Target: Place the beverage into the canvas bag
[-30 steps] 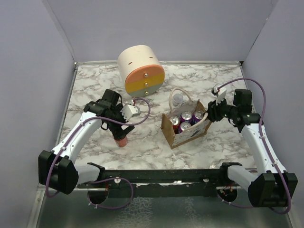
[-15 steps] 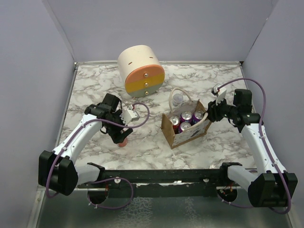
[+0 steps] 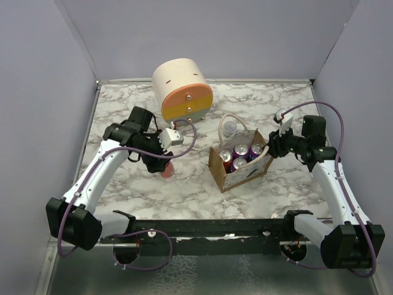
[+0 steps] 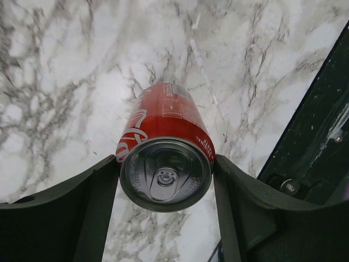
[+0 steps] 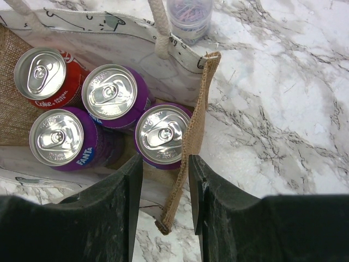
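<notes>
The red aluminium cola can (image 4: pixel 163 136) is left of centre in the overhead view. The left gripper (image 4: pixel 165 174) clamps it on both sides with its dark fingers, over the white marbled tabletop (image 4: pixel 65 65). Right of centre stands the tan canvas bag (image 3: pixel 244 177), holding four cans (image 5: pixel 112 93). The right gripper (image 5: pixel 162 164) straddles its side wall, jaws partly apart.

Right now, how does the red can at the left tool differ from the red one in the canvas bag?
The held red can is clamped in the left tool, outside the canvas bag; the bagged red can stands inside it. The held red can has only the marble table around it; the bagged red can is packed beside three purple cans. Both are red with sealed silver tops.
</notes>
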Available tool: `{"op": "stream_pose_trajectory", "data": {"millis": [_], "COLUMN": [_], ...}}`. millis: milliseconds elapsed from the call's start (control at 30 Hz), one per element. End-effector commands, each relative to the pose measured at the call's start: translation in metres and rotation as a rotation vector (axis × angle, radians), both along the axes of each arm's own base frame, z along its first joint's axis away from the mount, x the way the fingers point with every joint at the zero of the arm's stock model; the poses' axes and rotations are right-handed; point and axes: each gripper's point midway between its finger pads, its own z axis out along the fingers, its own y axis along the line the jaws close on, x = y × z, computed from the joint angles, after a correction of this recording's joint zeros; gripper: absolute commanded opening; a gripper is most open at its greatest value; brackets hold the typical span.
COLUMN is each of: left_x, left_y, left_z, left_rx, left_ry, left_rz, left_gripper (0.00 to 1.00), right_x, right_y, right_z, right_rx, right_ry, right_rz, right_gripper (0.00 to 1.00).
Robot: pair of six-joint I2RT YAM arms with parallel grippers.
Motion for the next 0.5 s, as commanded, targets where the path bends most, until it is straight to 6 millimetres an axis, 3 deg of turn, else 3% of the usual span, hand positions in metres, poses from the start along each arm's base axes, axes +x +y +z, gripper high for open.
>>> {"op": "stream_pose_trajectory", "data": {"millis": [0,167,267,467], "left_x": [0.012,0.021,0.023,0.029], "left_y": [-0.032,-0.058,-0.075,-0.101], "left_z": [0.077,0.144,0.175,0.217], "left_rx": [-0.198,-0.352,-0.444,-0.599], "left_ry": [-0.205,-0.320,-0.365,-0.371], "left_rz": [-0.162,-0.237,-0.265,-0.285], "left_gripper": [0.23,0.09,0.00,0.00], "right_x": [0.000,-0.002,-0.001,-0.009], "right_y": [0.001,0.003,0.008,0.022], "right_z": [0.006,0.012,0.027,0.061], "right_rx": [-0.009,-0.008,0.007,0.048], "right_ry": [-0.023,-0.030,-0.042,-0.074], "right_rz": [0.014,0.045,0.071,0.177], "right_gripper": [0.39,0.39,0.39,0.39]}}
